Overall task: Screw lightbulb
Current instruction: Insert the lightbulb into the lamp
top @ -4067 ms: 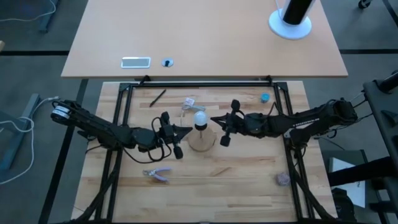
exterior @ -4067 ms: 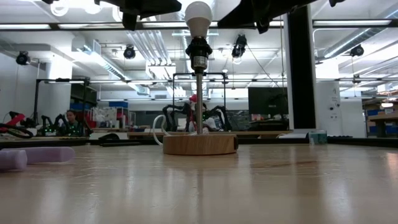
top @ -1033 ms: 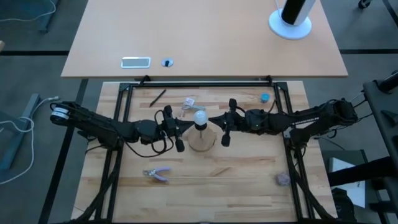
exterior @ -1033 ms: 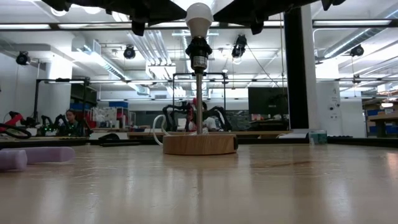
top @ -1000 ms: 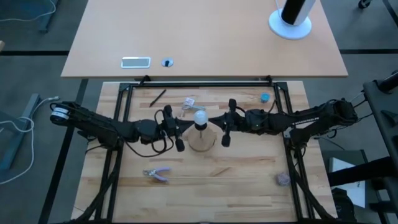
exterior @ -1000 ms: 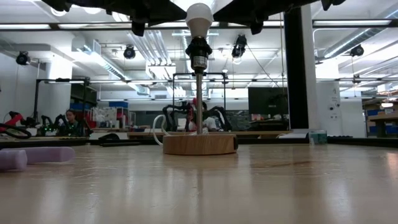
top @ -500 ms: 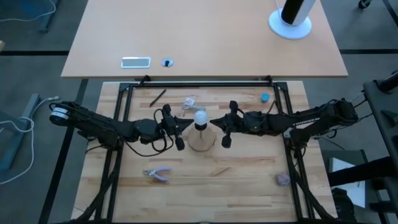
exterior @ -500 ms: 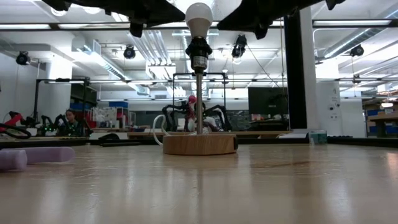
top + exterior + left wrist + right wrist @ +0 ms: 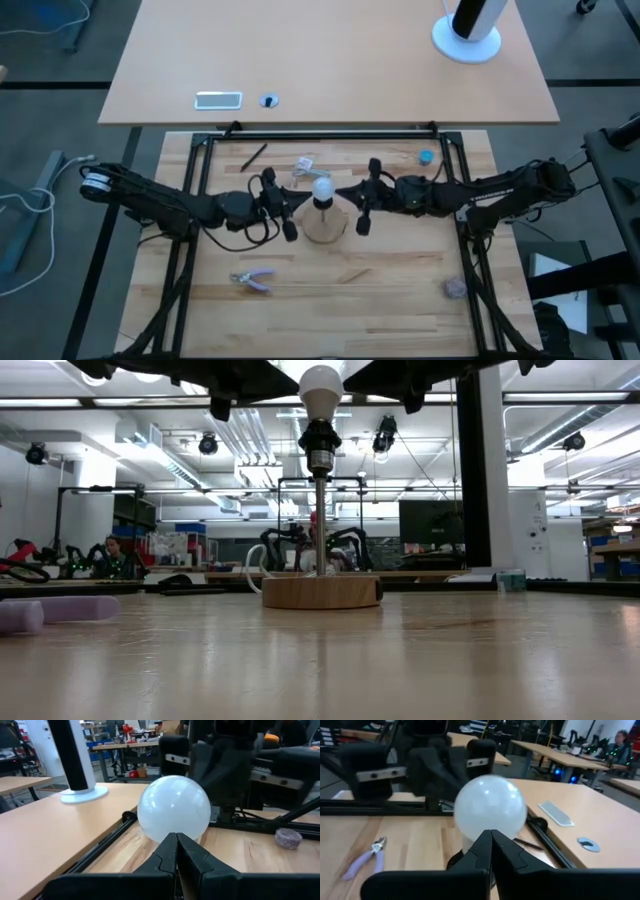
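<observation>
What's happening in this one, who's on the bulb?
The lightbulb sits upright in the socket of a small lamp stand on a round wooden base mid-table. Both arms reach in from opposite sides: the left hand and the right hand are both shut, tips right beside the bulb. Neither visibly grips it. Pliers lie unused nearer the front edge.

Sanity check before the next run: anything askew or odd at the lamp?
Nothing stands out. The lightbulb sits upright in the socket on the wooden base; left gripper and right gripper flank it, both shut.
</observation>
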Controlling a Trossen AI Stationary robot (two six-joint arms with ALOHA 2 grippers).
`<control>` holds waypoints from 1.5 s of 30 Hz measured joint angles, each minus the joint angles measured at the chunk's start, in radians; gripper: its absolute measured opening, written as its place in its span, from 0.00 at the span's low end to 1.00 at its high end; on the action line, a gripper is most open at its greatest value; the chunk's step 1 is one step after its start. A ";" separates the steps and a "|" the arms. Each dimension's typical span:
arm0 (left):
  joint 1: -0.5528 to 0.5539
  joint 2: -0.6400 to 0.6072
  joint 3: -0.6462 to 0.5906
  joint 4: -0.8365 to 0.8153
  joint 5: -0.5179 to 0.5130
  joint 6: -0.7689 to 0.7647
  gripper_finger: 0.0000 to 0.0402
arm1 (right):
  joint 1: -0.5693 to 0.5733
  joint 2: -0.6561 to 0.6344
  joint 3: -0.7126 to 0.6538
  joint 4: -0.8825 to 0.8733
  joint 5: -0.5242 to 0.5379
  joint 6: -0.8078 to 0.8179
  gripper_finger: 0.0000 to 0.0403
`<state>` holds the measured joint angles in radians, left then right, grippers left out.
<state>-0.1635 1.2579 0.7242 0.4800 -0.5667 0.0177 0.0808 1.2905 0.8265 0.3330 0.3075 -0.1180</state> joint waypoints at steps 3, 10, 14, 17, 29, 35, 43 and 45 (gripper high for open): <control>0.009 0.000 0.000 0.008 -0.001 -0.001 0.00 | 0.006 0.001 0.000 -0.006 -0.018 0.003 0.00; 0.005 -0.003 0.000 -0.010 -0.027 -0.005 0.00 | 0.014 -0.004 0.000 -0.052 -0.016 0.022 0.00; -0.021 -0.033 0.000 -0.028 -0.027 -0.006 0.00 | 0.013 -0.007 0.000 -0.112 0.059 0.042 0.00; -0.032 -0.045 0.001 -0.028 -0.024 -0.006 0.00 | 0.009 -0.007 0.000 -0.111 0.111 0.029 0.00; -0.020 -0.005 0.001 0.043 0.001 0.029 0.00 | -0.003 -0.003 0.000 -0.011 0.058 -0.001 0.00; -0.013 0.007 0.001 0.043 0.003 0.029 0.00 | -0.003 0.002 0.000 -0.004 0.014 0.007 0.00; -0.005 0.010 0.001 0.038 -0.043 0.029 0.00 | 0.001 0.002 0.000 -0.004 -0.041 0.023 0.00; -0.005 0.008 0.001 0.016 -0.070 0.029 0.00 | 0.003 0.002 0.000 -0.010 -0.065 0.026 0.00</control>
<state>-0.1683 1.2660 0.7254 0.4957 -0.6370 0.0464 0.0836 1.2922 0.8265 0.3231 0.2422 -0.0924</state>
